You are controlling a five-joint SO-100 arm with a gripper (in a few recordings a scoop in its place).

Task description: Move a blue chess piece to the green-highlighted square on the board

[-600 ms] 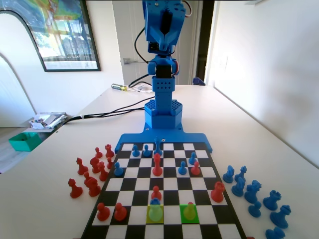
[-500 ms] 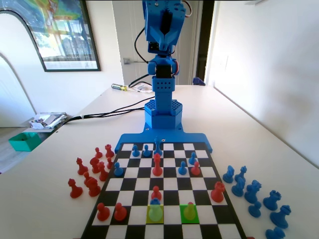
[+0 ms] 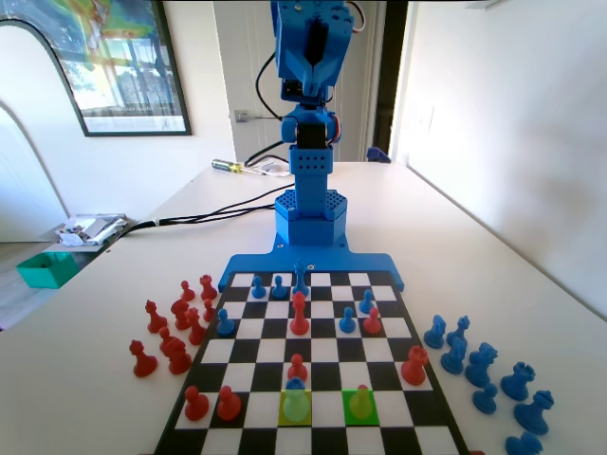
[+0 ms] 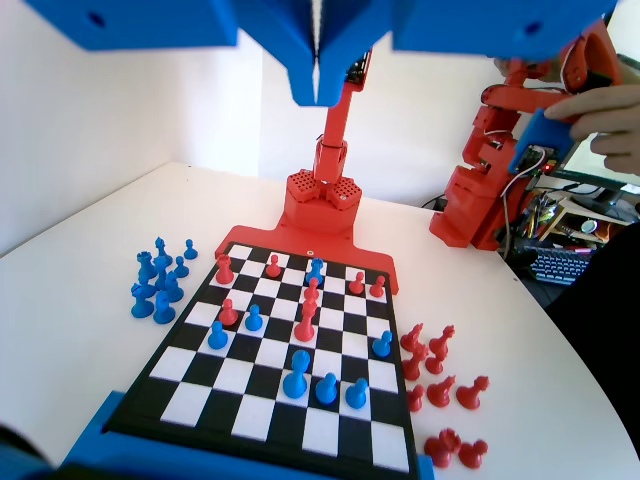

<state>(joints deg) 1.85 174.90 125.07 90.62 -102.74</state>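
Note:
My gripper (image 3: pixel 317 81) is held high over the arm's base at the far end of the board (image 3: pixel 432 409). In the wrist view its jaws (image 4: pixel 318 90) hang pressed together with nothing between them, far above every piece. A blue piece (image 3: pixel 296 386) (image 4: pixel 315 268) stands on the paler yellow-green square (image 3: pixel 296 413) in the second row from the fixed view's near edge. Two squares to its right lies the green-highlighted square (image 3: pixel 360 415). A pawn tinted by the highlight stands on it, and the wrist view shows that pawn to be red (image 4: pixel 273 265).
Several captured blue pieces (image 3: pixel 484 370) stand on the table right of the board in the fixed view, and several red ones (image 3: pixel 171 332) stand to its left. Red and blue pieces are scattered over the board, including a tall red piece (image 3: pixel 300 313) near the centre. Cables (image 3: pixel 204 213) run left of the arm's base.

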